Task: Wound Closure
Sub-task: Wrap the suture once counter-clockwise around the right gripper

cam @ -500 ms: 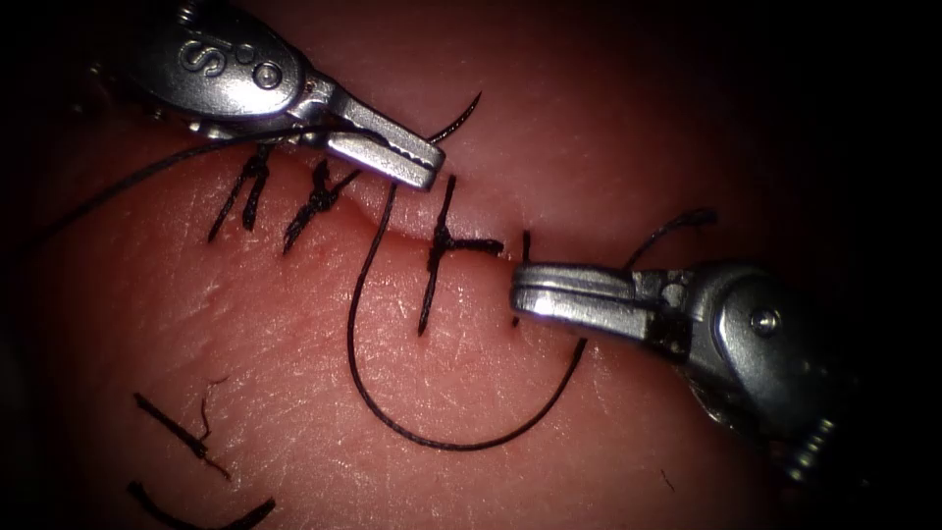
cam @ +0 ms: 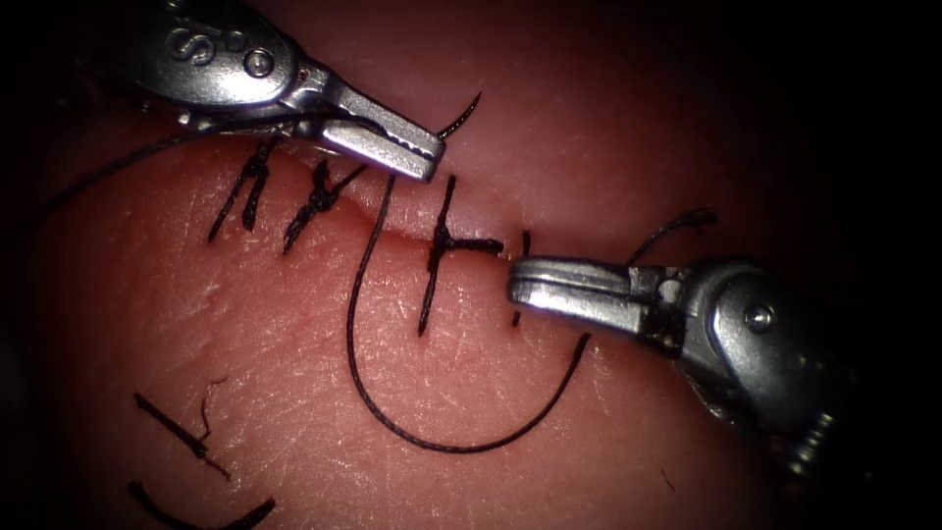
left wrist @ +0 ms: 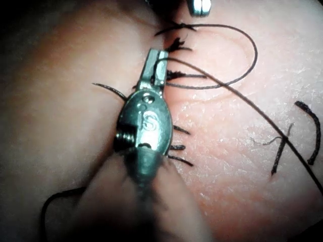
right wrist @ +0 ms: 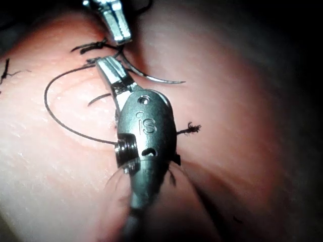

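The needle (cam: 461,116) lies at twelve o'clock above the cut (cam: 392,228), behind the left claw (cam: 424,157), its long axis running from eight toward two o'clock, tip outermost and clear of the tissue (cam: 294,373). Three knotted stitches (cam: 442,240) are done; the cut's right end looks unclosed. Thread (cam: 432,444) loops toward six. The right claw (cam: 520,290) is clenched, apparently on nothing.
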Motion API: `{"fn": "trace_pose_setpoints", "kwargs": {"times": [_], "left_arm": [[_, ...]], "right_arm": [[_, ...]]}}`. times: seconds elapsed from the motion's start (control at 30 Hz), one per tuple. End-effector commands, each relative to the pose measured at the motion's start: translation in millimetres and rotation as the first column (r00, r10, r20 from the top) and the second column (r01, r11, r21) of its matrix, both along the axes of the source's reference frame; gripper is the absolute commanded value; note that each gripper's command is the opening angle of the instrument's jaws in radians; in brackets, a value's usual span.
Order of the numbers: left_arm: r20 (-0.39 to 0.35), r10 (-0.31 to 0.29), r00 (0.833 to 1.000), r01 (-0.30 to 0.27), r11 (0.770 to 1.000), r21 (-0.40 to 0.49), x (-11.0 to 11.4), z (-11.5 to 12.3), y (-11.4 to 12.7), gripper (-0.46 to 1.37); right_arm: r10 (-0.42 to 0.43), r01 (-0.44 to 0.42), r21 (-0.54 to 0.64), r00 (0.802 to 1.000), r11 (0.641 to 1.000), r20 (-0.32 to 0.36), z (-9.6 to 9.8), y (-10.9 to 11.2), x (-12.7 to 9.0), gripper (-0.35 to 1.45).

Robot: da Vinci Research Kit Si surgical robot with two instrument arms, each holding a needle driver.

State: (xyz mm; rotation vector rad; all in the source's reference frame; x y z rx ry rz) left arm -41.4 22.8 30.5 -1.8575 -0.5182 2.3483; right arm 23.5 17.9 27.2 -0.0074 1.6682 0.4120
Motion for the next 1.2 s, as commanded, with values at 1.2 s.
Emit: {"fn": "trace_pose_setpoints", "kwargs": {"times": [1.2], "left_arm": [[0.204,-0.006,0.979,-0.011,0.996,0.083,-7.4,-4.3,1.0,-0.35]], "right_arm": [[-0.019,0.031,-0.040,0.961,0.999,0.275,2.3,-0.9,7.2,-0.35]]}}
